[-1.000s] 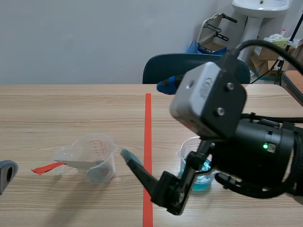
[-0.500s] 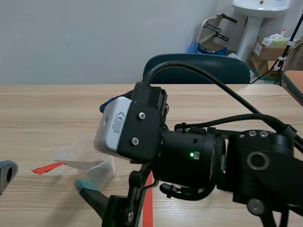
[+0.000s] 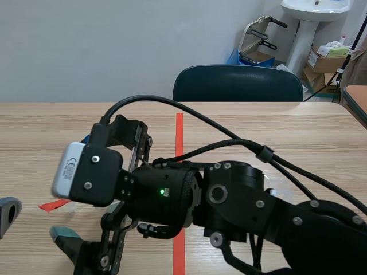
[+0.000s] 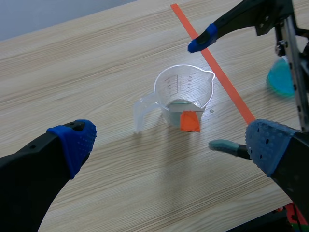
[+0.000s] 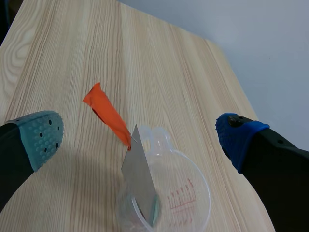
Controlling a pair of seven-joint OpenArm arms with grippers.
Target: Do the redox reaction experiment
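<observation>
Wood-grain table (image 3: pixel 298 123) carries everything, and the clear measuring cup (image 4: pixel 193 82) on it serves as the reference for the rest. An orange-red tape line (image 4: pixel 212 67) runs along the table just beside the cup, on the side away from its handle. A dark chair (image 3: pixel 238 83) stands at the table's far edge, well beyond the cup.

The right arm (image 3: pixel 229 200) is the bulkiest thing on show, stretching from the right across the tape line to the cup's side of the table and hiding the cup in the scene view. The right gripper (image 5: pixel 139 137) reaches toward the cup from the side with its fingers spread wide, one pad on each side of the cup, neither touching it and nothing held. The left gripper (image 4: pixel 171 144) is likewise spread wide and empty, with the cup ahead of it and apart from both pads.

A container of blue liquid (image 4: pixel 280 79) sits across the tape line from the cup, partly hidden by the right arm. Inside the cup a thin grey metal strip (image 5: pixel 140 179) stands tilted, leaning on the rim near the handle, and its orange taped end (image 5: pixel 106 113) sticks out past the rim
</observation>
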